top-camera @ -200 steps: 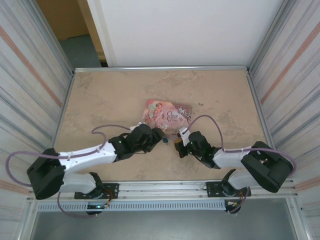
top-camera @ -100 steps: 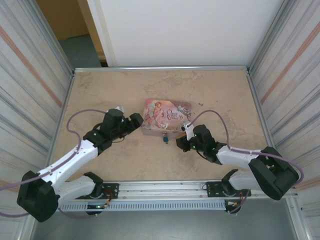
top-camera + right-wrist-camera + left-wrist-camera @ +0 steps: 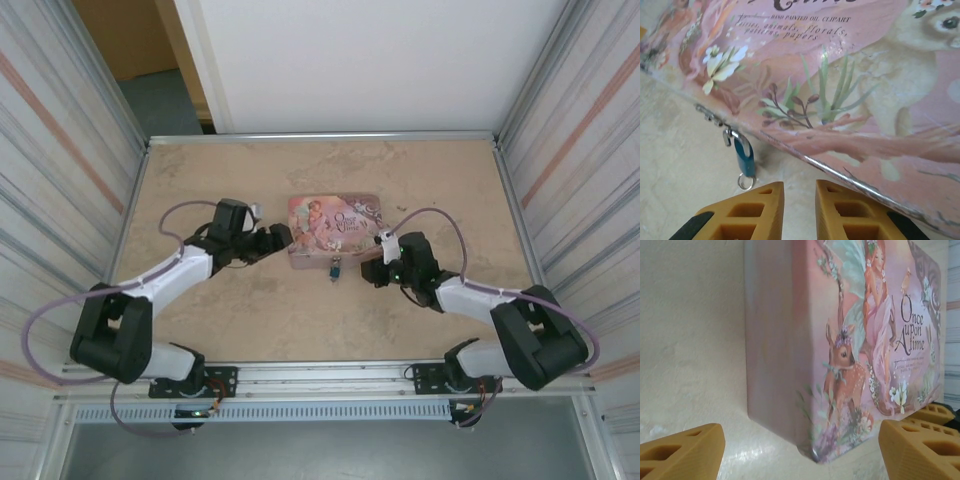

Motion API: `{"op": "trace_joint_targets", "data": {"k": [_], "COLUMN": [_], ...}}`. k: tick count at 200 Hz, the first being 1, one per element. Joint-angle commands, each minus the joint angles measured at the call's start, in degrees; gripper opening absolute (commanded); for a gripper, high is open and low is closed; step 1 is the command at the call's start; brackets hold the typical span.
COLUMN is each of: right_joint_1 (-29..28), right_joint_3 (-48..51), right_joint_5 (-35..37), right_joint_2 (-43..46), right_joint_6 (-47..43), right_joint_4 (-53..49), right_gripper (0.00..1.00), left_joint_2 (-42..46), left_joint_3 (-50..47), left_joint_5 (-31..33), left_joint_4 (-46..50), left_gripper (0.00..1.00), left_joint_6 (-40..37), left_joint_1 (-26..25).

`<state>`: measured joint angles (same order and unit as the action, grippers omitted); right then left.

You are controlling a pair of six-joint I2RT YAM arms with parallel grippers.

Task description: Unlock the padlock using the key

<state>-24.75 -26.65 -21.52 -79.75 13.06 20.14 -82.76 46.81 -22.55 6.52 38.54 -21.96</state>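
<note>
**Padlock hanging on the tin's clasp, both grippers standing off it**

Nearest the arm bases, the padlock [image 3: 335, 268] is hanging at the front of the pink tin [image 3: 335, 225]. In the right wrist view the padlock [image 3: 744, 156] is hanging by its thin shackle from the clasp [image 3: 715, 119] on the tin's front edge, and a small metal ring [image 3: 745, 181] is dangling at its lower end. Whether that ring is carrying the key, and whether the shackle is already sprung, I cannot tell, so the unlocking is looking unfinished at best.

The right gripper [image 3: 383, 262] is hovering just right of the padlock. Its fingers [image 3: 757, 210] are standing a narrow slit apart and are gripping nothing.

A little farther back, the left gripper [image 3: 275, 238] is sitting beside the tin's left end. Its fingers [image 3: 682, 452] are spreading wide, with the tin's corner [image 3: 812, 452] showing between them and nothing in their hold.

Compared with a second ago, both grippers are now standing well apart. Then they were crowding close together at the padlock in front of the tin. The left one is now out at the tin's left end, and the right one is now off to the right. The tin is also lying squarer to the table edge.
</note>
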Motion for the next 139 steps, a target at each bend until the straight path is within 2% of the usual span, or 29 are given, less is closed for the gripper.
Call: {"op": "trace_joint_targets", "data": {"k": [1,22,78,100,119,139], "right_joint_1": [1.8,2.95,2.23,0.41,-0.54,-1.31], "right_joint_3": [-3.56,-4.44,4.25,6.8,8.28,8.62], "right_joint_5": [-4.25,-4.87,-3.61,-2.3,-1.86,-2.59], "right_joint_2": [-3.84,-5.24,0.9,1.95,0.78,-2.39], "right_joint_6": [-2.3,-0.28,13.1,16.13,17.71,19.7], "right_joint_4": [1.69,3.47,10.51,11.92,15.26,19.71], "right_gripper": [0.22,0.23,0.38,0.45,0.49,0.49], "left_joint_2": [-3.53,-7.26,-11.16,-12.23,-13.36,-13.74], "left_joint_3": [3.22,5.53,5.95,5.02,3.65,2.02], "left_joint_5": [-0.35,-2.13,-1.61,-1.35,-0.79,0.66], "left_joint_4": [-0.81,-1.22,-1.77,-2.91,-4.63,-6.21], "left_gripper": [0.8,0.78,0.76,0.72,0.69,0.66], "left_joint_6": [-3.93,-4.02,-3.34,-2.44,-1.07,0.84], "left_joint_1": [0.5,0.49,0.13,-0.65,-1.63,-2.77]}}
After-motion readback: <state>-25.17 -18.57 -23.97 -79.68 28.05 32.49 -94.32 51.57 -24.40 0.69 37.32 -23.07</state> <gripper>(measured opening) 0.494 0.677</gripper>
